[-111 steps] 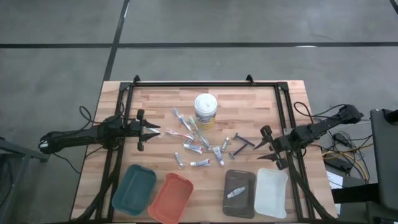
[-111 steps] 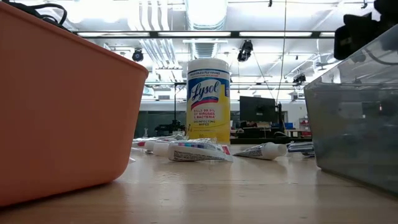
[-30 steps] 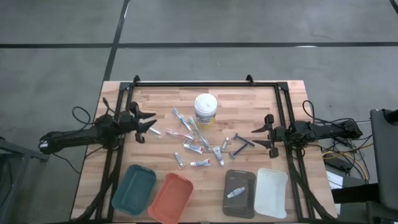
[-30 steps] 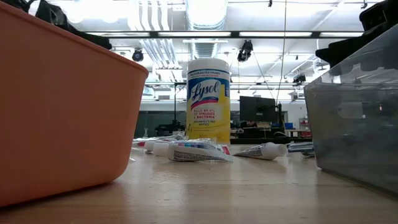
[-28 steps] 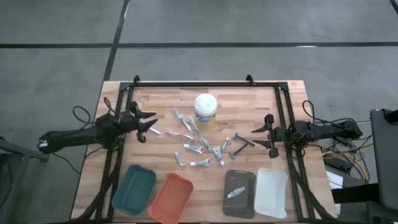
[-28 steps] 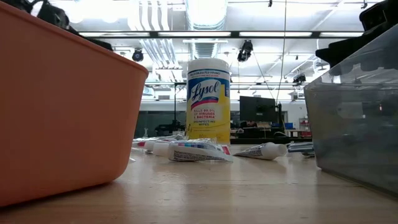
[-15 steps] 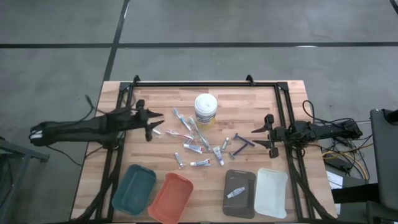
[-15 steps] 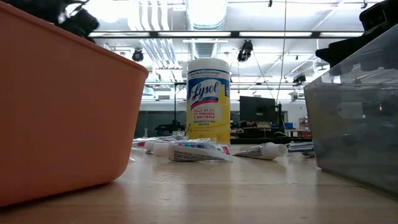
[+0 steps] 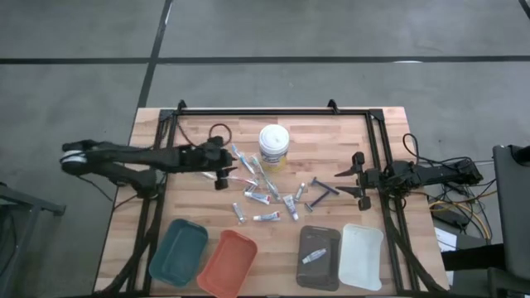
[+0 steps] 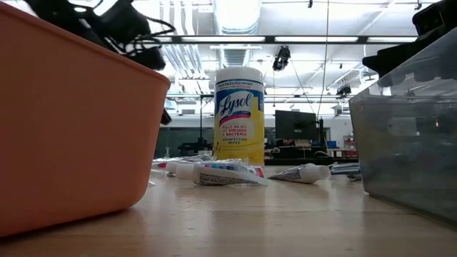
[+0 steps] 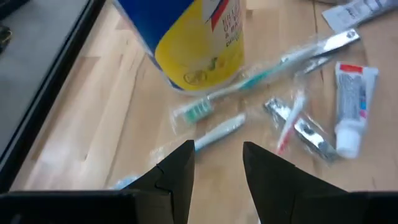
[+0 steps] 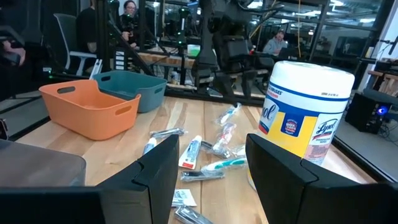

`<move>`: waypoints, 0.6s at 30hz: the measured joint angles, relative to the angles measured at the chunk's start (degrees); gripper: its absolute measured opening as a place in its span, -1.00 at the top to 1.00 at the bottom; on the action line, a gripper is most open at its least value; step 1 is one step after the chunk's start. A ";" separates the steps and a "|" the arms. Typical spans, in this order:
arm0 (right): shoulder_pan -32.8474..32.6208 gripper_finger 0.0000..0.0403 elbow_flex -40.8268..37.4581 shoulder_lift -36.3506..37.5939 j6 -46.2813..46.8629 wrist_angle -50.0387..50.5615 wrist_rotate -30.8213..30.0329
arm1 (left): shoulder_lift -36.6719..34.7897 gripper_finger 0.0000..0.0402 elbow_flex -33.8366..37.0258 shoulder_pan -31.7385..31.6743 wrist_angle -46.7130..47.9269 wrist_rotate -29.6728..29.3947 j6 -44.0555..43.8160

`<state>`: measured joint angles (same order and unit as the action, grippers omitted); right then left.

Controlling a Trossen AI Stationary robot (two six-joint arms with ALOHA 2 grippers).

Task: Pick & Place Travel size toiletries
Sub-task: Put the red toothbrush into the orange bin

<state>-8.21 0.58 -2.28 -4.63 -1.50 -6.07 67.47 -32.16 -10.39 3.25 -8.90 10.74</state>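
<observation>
Left gripper (image 9: 222, 171) over toothbrushes (image 9: 241, 160) beside Lysol tub (image 9: 273, 146), fingers parted, empty. Right gripper (image 9: 349, 180) at table's (image 9: 331, 132) right edge near razor (image 9: 323, 187), fingers parted, empty.

Counter (image 9: 331, 136): light wood planks with a black frame. Tub (image 9: 273, 147): white lid, label in blue and yellow bands with red accents. Trays, four: teal (image 9: 178, 252), orange (image 9: 226, 263), dark grey translucent (image 9: 319, 255), white (image 9: 361, 256). Tubes (image 11: 350, 109): silvery-white with red and blue print. Toothbrushes (image 11: 249, 79): pale handles in teal and pink, inside clear wrappers. Razors (image 9: 321, 191): dark. Both arms and their grippers: black. Floor (image 9: 265, 50): grey with dark lines.
</observation>
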 joint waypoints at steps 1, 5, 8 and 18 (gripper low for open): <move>-0.02 0.09 0.00 -0.01 0.00 0.02 0.02 | 1.74 0.29 -0.75 0.00 -0.19 0.00 -0.05; 0.00 0.09 0.00 -0.09 0.01 0.02 0.02 | 8.66 0.29 -3.46 0.00 0.49 1.24 -0.15; 0.00 0.09 0.00 -0.11 0.00 0.02 0.02 | 12.61 0.29 -5.21 0.00 -0.03 4.32 -0.21; 0.00 0.09 0.00 -0.11 0.01 0.00 0.02 | 18.44 0.29 -6.87 0.07 0.71 13.53 -1.12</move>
<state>-8.21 0.58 -2.39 -4.62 -1.50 -6.04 85.90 -39.03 -10.33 3.96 4.64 9.63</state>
